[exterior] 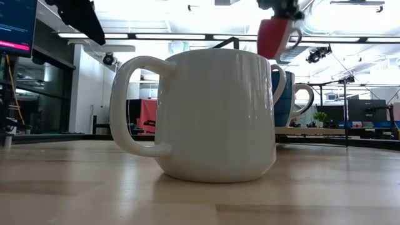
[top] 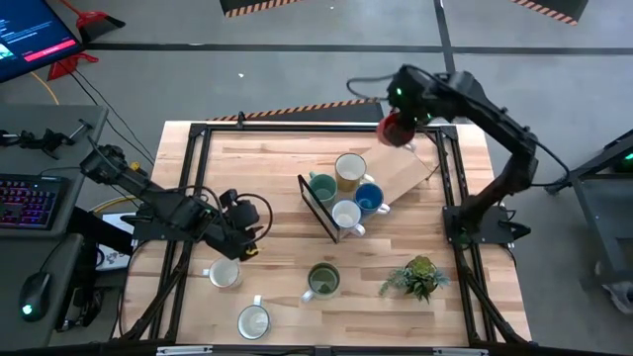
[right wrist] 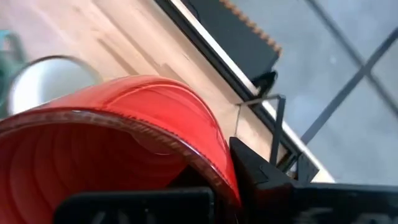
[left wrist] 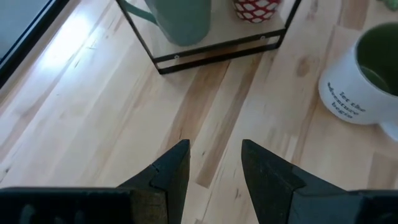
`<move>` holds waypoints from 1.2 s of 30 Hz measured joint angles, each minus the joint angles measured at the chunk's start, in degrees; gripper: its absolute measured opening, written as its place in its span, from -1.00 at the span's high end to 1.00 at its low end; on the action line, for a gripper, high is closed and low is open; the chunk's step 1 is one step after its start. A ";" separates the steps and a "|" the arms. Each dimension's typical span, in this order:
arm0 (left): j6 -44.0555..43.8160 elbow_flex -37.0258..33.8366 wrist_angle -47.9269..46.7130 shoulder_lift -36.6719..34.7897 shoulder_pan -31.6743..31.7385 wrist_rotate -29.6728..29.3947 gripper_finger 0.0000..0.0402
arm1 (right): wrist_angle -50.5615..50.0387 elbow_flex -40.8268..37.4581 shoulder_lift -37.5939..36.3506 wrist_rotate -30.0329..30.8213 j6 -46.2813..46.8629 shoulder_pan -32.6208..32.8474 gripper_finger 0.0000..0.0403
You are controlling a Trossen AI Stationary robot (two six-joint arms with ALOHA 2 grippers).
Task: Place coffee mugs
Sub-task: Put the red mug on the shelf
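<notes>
My right gripper [top: 404,111] is shut on a red mug [top: 396,130], held in the air over the table's far edge, beyond the rack; the low view shows the red mug [exterior: 274,37] high up. On a wooden rack [top: 401,170] stand a teal mug [top: 321,186], a cream-yellow mug [top: 350,170], a blue mug [top: 369,198] and a white mug [top: 346,215], all on their bases. My left gripper [left wrist: 214,168] is open and hovers over bare table left of the rack. Two white mugs [top: 225,274] [top: 254,321] and an olive green mug [top: 322,282] stand on the near table. My right gripper holds the red mug at its rim [right wrist: 214,158]. One finger [right wrist: 255,171] lies against the outer wall; the other is hidden by the mug. The mug is lifted clear of the table and tilted, its mouth turned toward the wrist camera.
A small potted plant [top: 419,275] stands near the table's right near corner. The rack's black frame [left wrist: 217,53] lies ahead of my left gripper. A white mug with a green inside [left wrist: 367,74] stands beside it. Bare wood lies along the table's left side.
</notes>
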 joint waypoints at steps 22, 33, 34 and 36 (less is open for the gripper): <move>0.11 0.00 2.47 0.00 4.88 -0.21 0.32 | 3.64 -0.07 14.32 -2.82 -4.22 -13.16 1.00; 1.77 0.00 2.43 0.00 5.93 -0.19 0.32 | 11.32 -12.51 10.50 -5.35 -7.85 -10.73 1.00; 2.08 0.00 2.45 0.00 5.93 -0.19 0.32 | 13.00 -15.56 9.36 -5.34 -7.68 -10.51 1.00; 2.11 0.00 2.43 0.00 5.93 -0.01 0.32 | 15.46 -20.16 7.31 -5.75 -7.61 -9.76 1.00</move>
